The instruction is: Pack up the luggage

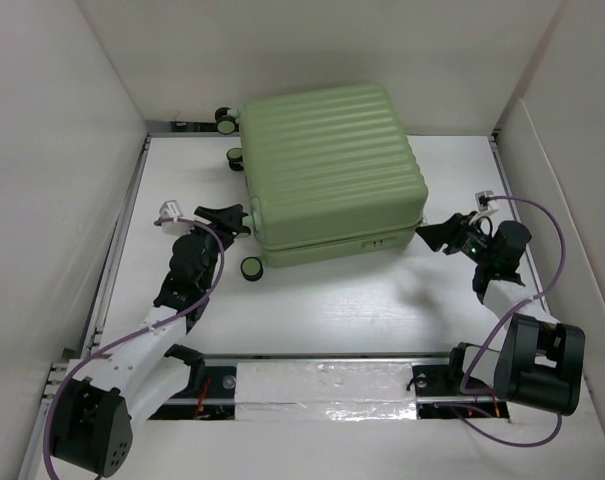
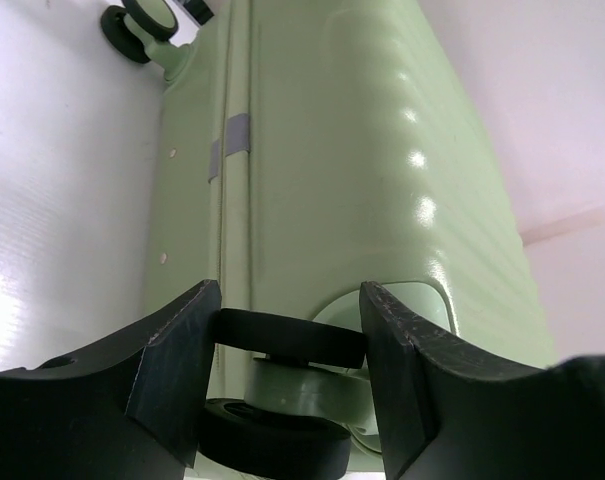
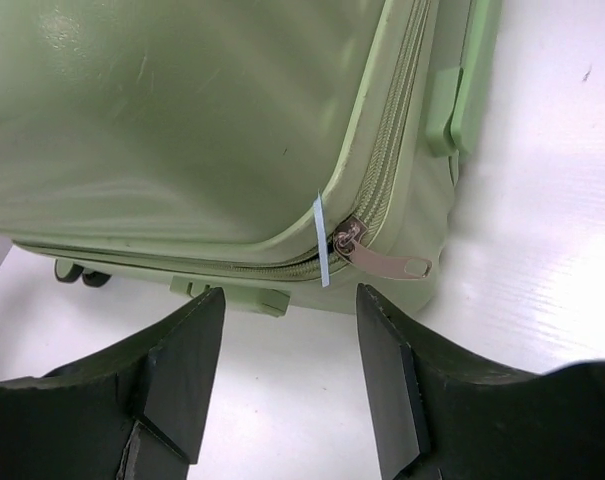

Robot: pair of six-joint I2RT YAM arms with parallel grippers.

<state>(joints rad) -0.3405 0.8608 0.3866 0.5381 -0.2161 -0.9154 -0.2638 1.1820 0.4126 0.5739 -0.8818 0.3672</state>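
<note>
Luggage [image 1: 332,170] lid down; zipping possibly unfinished. Left gripper [image 2: 287,305] jaws pinch caster wheel [image 2: 292,340]; right gripper [image 3: 290,340] jaws open, empty, before zipper pull [image 3: 387,263].

White table [image 1: 362,310], plain white panel walls [image 1: 52,150] on three sides, taped metal rail [image 1: 322,385] at near edge, even light.

Both arms [image 1: 152,340] extended, right pincer [image 3: 288,325] open

Overhead view; wrist close-ups of luggage [image 1: 332,170]
</note>
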